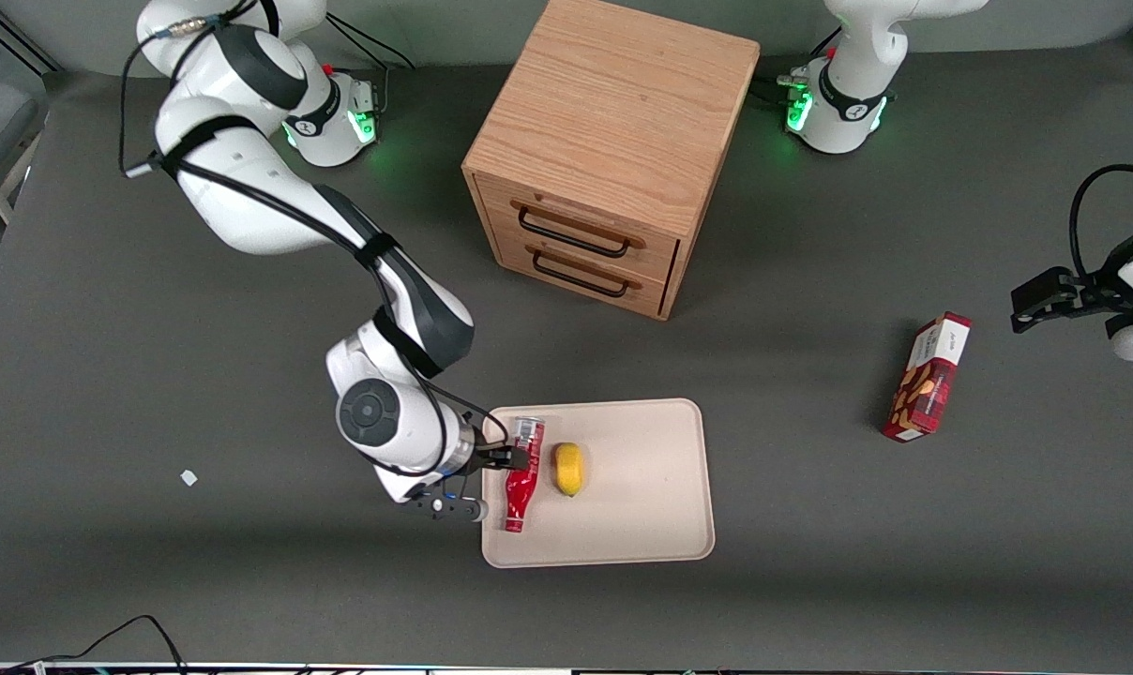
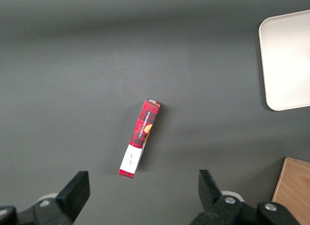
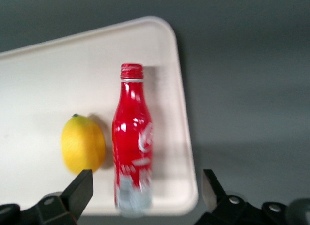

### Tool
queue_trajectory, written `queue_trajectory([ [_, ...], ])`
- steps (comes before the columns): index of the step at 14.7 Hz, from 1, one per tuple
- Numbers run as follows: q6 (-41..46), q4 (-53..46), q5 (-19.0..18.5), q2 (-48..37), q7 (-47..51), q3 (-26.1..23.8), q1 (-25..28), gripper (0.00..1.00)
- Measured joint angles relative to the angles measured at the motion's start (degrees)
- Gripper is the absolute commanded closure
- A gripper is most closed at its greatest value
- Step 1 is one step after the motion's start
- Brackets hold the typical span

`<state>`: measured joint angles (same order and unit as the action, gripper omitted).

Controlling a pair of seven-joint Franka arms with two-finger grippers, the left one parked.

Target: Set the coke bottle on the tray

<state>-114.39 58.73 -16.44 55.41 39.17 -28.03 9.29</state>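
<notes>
Your coke bottle (image 1: pixel 521 475) already lies on the tray (image 1: pixel 642 525), lemon (image 1: pixel 568 468) at its three o'clock; gripper (image 1: pixel 513 458) spread wide, empty, above it. Only retreat remains.

On the desk (image 1: pixel 154 375) there is one coke bottle (image 1: pixel 521 478), one tray (image 1: pixel 642 506), one yellow lemon (image 1: pixel 568 469), one red snack box (image 1: pixel 929 378), and one wooden cabinet (image 1: pixel 604 131) with two drawers.
</notes>
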Motion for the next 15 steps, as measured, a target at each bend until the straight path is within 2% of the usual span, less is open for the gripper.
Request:
queue_trajectory([
  [4, 18.6, -0.9, -0.1, -15.2, -0.5, -0.1, -3.5, 0.00],
  [7, 29.0, -0.8, 0.8, -24.8, -6.1, 0.6, -6.5, 0.00],
  [9, 34.3, -0.6, 4.4, -30.9, -11.8, 5.7, -7.0, 0.00],
  [11, 37.5, 2.0, 10.6, -37.6, -19.8, 14.2, -7.3, 0.00],
  [13, 37.2, 10.0, 15.8, -45.5, -25.8, 22.5, -7.6, 0.00],
  [15, 32.3, 22.3, 17.2, -53.7, -28.4, 26.2, -8.0, 0.00],
])
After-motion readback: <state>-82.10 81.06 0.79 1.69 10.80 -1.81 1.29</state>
